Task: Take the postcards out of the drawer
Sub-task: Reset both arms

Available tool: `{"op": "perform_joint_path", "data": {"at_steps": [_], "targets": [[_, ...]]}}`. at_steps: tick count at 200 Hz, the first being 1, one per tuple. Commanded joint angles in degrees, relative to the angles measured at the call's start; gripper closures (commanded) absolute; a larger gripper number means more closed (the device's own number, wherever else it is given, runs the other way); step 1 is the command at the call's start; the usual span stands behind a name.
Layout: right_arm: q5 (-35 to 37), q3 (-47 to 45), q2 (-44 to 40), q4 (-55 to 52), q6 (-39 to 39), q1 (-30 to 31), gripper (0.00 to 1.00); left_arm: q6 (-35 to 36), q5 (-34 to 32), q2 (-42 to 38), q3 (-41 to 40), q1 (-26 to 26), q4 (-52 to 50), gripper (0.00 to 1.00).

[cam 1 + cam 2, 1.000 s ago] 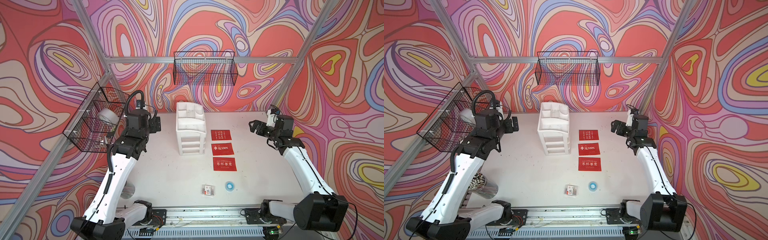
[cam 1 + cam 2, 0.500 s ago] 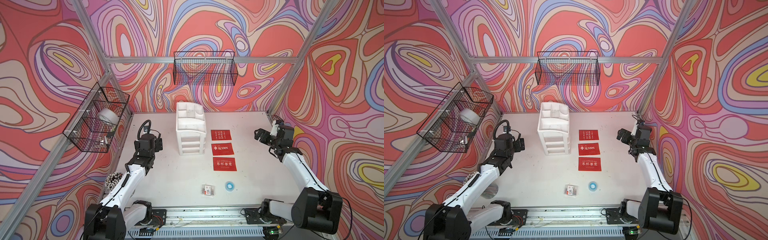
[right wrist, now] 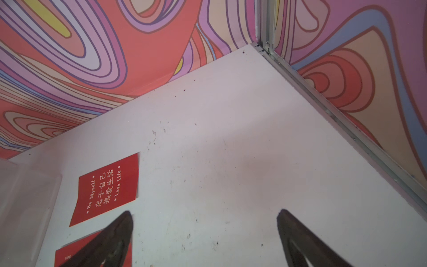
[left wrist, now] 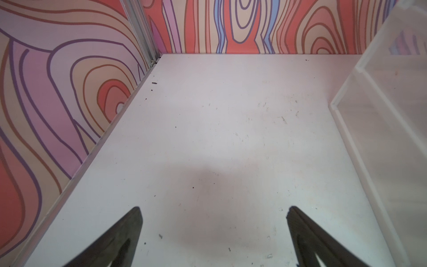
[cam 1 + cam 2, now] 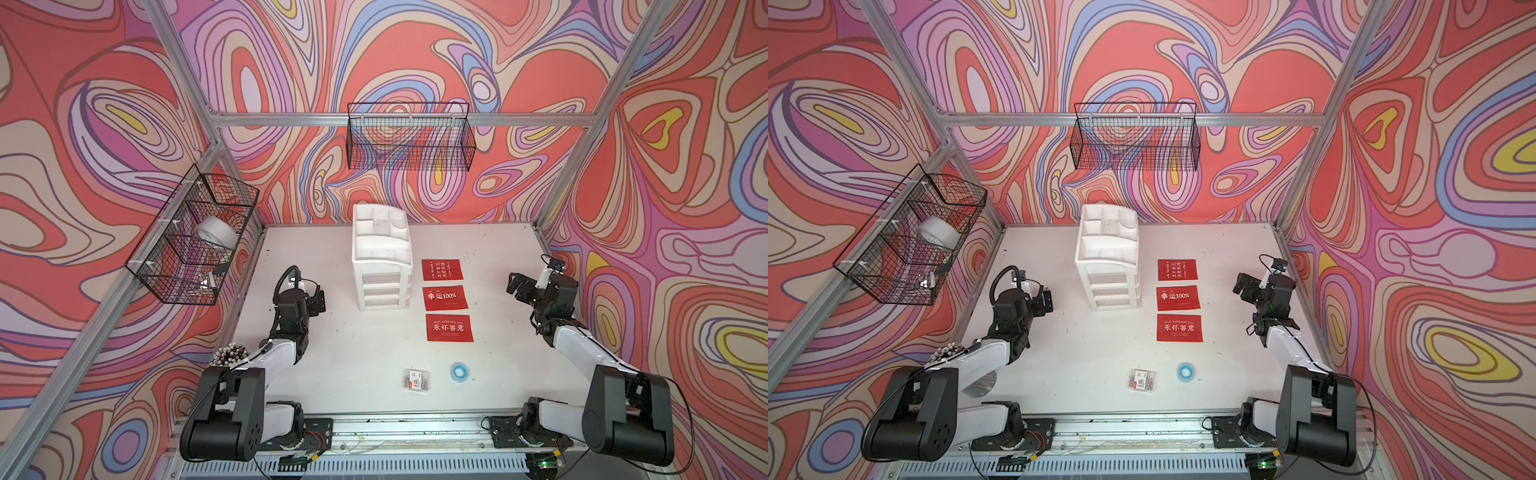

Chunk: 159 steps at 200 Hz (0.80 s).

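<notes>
Three red postcards lie flat in a column on the white table, right of the white drawer unit (image 5: 382,257): a far one (image 5: 442,269), the "100%" one (image 5: 445,297) and a near one (image 5: 449,328). All the unit's drawers look shut. My left gripper (image 5: 318,299) hangs low on the unit's left, open and empty; the left wrist view shows its gripper (image 4: 213,210) over bare table beside the unit (image 4: 392,138). My right gripper (image 5: 515,284) is open and empty, right of the postcards. In the right wrist view, the gripper (image 3: 205,213) is beside the far postcard (image 3: 108,189).
A small clear packet with a red label (image 5: 417,380) and a blue ring (image 5: 459,371) lie near the front. A cup of pens (image 5: 227,354) stands by the left arm. A wire basket with a tape roll (image 5: 216,233) hangs on the left wall, another basket (image 5: 409,141) on the back wall.
Both arms have folded down and back toward the front. The left gripper dropped from beside the left basket to low over the table. The right gripper drew back toward the front. The postcards stayed put.
</notes>
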Motion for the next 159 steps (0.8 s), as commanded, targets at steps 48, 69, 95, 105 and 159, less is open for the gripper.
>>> {"op": "perform_joint_path", "data": {"at_steps": [48,69,95,105,159], "targets": [[-2.96,-5.99,7.87,22.86,-1.87,-0.31,0.02,1.45,5.22,4.81,-3.17,1.07,14.61,0.00],[-3.26,-7.63,12.10,31.12,-1.49,-0.29,0.02,1.73,6.02,5.00,-3.32,1.07,14.78,0.00],[-3.54,-9.05,17.33,40.57,-1.44,-0.24,0.02,2.01,6.91,5.25,-4.66,1.07,17.51,0.00],[-5.09,-9.46,19.16,43.52,-1.58,-0.13,0.02,2.27,7.69,5.56,-5.06,1.07,18.56,0.00],[-9.05,-10.44,20.12,46.72,-3.09,-0.18,0.02,3.50,10.93,7.44,-4.28,1.07,18.59,0.00]]}}
